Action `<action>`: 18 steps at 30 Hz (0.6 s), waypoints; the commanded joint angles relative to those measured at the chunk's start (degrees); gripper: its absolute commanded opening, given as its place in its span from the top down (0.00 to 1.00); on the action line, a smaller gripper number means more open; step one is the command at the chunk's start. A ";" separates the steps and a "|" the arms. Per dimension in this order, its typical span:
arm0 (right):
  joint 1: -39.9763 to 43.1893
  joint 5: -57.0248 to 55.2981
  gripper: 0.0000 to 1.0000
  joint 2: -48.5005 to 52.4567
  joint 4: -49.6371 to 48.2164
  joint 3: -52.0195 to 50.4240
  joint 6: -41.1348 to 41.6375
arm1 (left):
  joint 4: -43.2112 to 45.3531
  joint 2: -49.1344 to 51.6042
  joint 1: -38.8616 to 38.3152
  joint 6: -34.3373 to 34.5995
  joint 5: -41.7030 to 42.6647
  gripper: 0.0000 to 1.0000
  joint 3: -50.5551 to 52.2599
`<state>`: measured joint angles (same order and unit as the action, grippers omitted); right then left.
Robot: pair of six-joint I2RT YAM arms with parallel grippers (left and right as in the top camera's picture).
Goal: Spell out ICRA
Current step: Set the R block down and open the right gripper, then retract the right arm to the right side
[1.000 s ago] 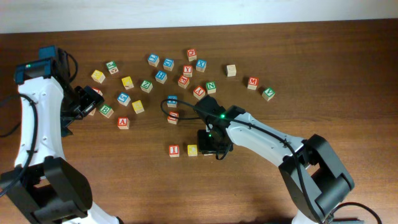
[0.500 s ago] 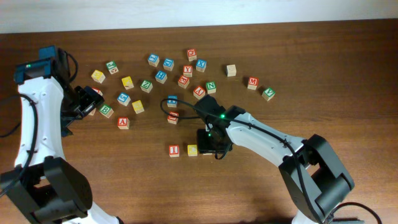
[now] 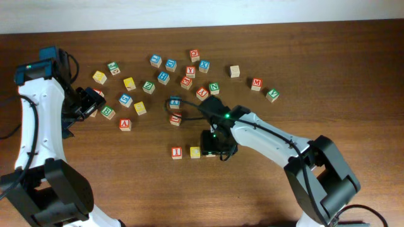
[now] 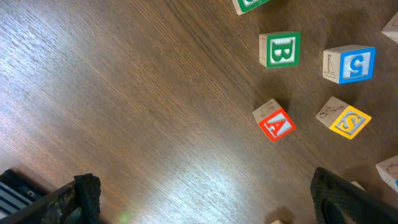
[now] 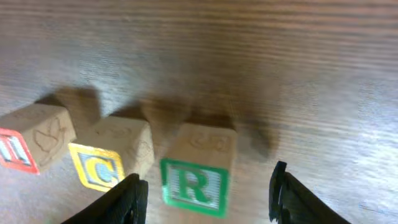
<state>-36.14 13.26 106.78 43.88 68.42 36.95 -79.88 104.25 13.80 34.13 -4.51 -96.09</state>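
The red "I" cube (image 3: 177,152) and the yellow "C" cube (image 3: 195,152) stand side by side on the table. In the right wrist view the "I" (image 5: 34,144), the "C" (image 5: 109,160) and the green "R" cube (image 5: 198,171) form a row. My right gripper (image 5: 208,196) is open, its fingers either side of the "R" with gaps; in the overhead view this gripper (image 3: 218,146) hides the "R". The red "A" cube (image 3: 125,124) lies apart at the left and also shows in the left wrist view (image 4: 275,121). My left gripper (image 3: 88,104) is open and empty (image 4: 205,208).
Several other letter cubes lie scattered across the back of the table, among them a green "B" (image 4: 280,49), a blue cube (image 4: 349,63) and a yellow "S" (image 4: 344,117) near the "A". A red cube (image 3: 175,118) sits just behind the right arm.
The right gripper has opened wider. The left arm and the cubes have not moved.
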 commanded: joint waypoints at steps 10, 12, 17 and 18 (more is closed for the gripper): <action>5.86 4.02 0.42 -17.75 2.21 2.05 -6.71 | -0.09 -1.09 0.24 0.61 -0.46 0.01 -0.24; 9.46 0.42 0.26 -23.93 3.52 2.05 -6.73 | -0.09 -1.09 0.24 0.61 -0.46 0.01 -0.24; 27.21 -10.73 0.02 -36.33 10.45 2.03 -13.00 | -0.09 -1.07 0.24 0.61 -0.46 0.01 -0.24; 30.27 -12.07 0.02 -36.87 10.88 2.03 -14.69 | -0.09 -1.07 0.24 0.61 -0.46 0.01 -0.24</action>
<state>-12.19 7.57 72.36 53.91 69.45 27.92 -79.88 104.22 13.80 34.13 -4.54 -96.09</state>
